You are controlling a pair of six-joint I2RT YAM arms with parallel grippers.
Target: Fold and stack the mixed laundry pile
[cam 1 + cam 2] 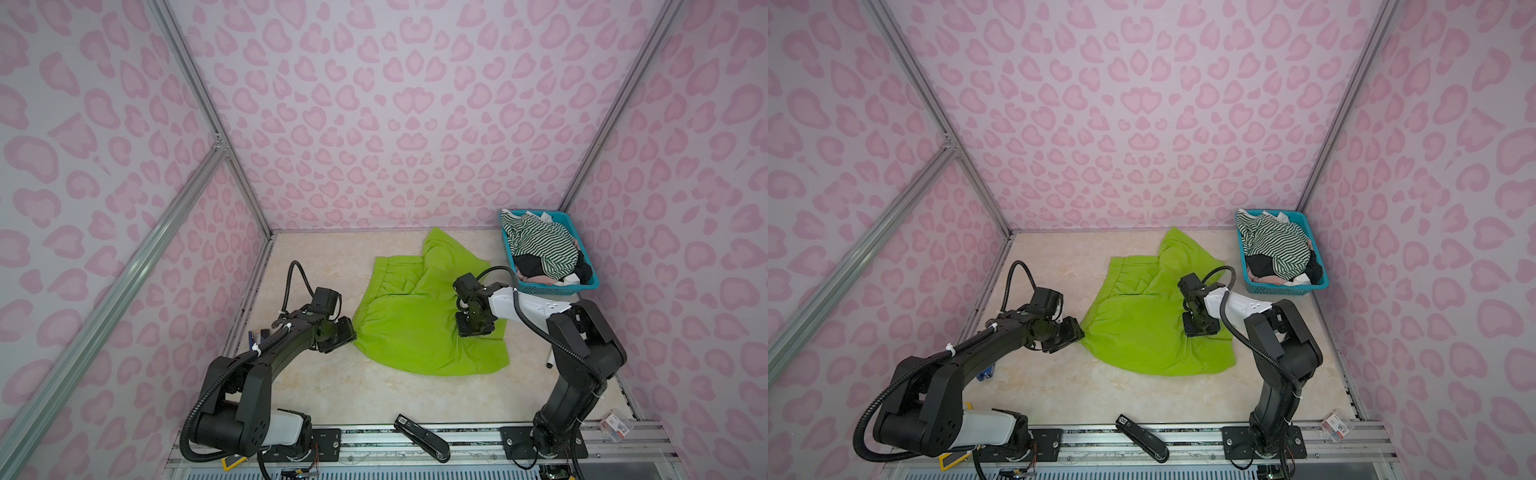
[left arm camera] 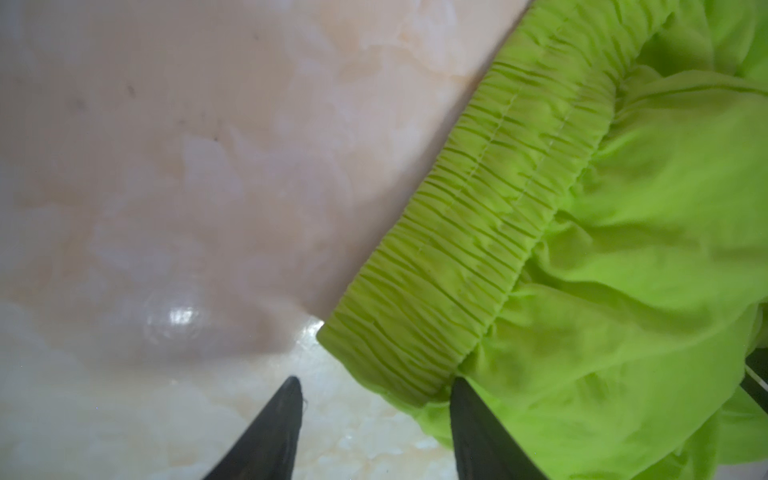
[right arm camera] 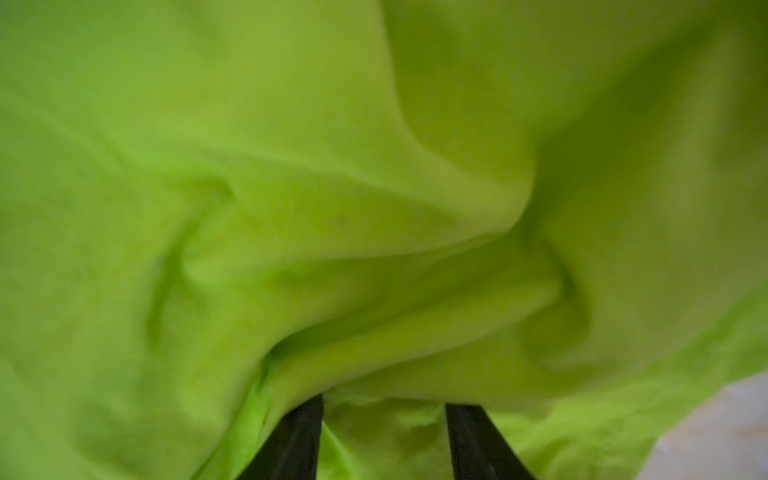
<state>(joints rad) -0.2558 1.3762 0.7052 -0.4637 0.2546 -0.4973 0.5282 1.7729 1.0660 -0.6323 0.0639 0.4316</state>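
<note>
Lime-green shorts point(image 1: 415, 328) point(image 1: 1142, 332) lie spread and rumpled mid-table. My left gripper point(image 1: 347, 332) point(image 1: 1073, 330) sits low at the near-left corner of their gathered waistband point(image 2: 478, 249). It point(image 2: 376, 380) is open: one finger is on bare table and the other touches the waistband corner. My right gripper point(image 1: 473, 328) point(image 1: 1200, 328) points down onto the shorts' right part. In the right wrist view it point(image 3: 384, 401) is open, with loose green cloth point(image 3: 291, 166) between the fingers and a fold hiding the tips. A striped top point(image 1: 540, 245), black point(image 1: 528, 262) and beige-pink point(image 1: 536, 279) clothes fill the basket.
The teal lattice basket point(image 1: 557, 287) point(image 1: 1283, 290) stands at the back right corner. A black stapler-like tool point(image 1: 422, 436) lies on the front rail, with a small box point(image 1: 617, 424) at the front right. A white pen point(image 1: 549, 360) lies near the right arm. Patterned walls enclose three sides.
</note>
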